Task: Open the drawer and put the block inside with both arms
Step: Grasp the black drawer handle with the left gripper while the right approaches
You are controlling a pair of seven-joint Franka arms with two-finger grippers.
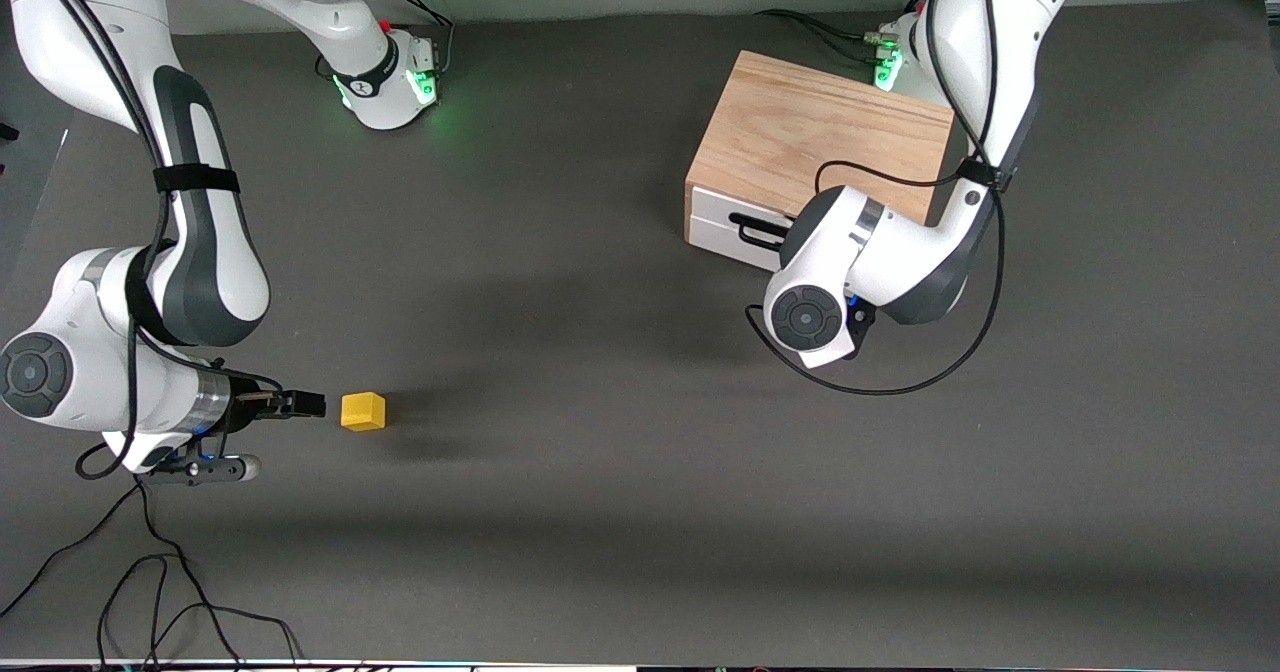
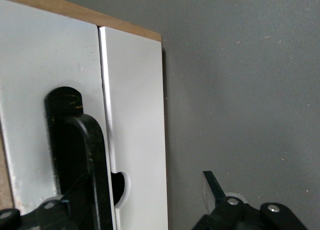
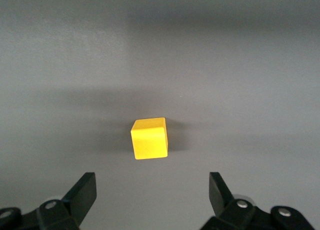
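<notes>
Two white robot arms work over a matte dark grey desk [image 1: 600, 512]. The block [image 1: 362, 411], a smooth bright yellow cube, sits on the desk toward the right arm's end, well apart from the light-wood cabinet [image 1: 820, 137] near the left arm's base. The drawer [image 1: 735, 230] is shut, its white front and long black bar handle [image 2: 82, 155] running along the cabinet's camera-facing side. The right gripper [image 3: 152, 192] hangs high above the block, fingers [image 3: 82, 190] spread wide, holding nothing. The left gripper [image 2: 150, 200] is at the handle, fingers [image 2: 212, 187] spread, one beside the bar.
</notes>
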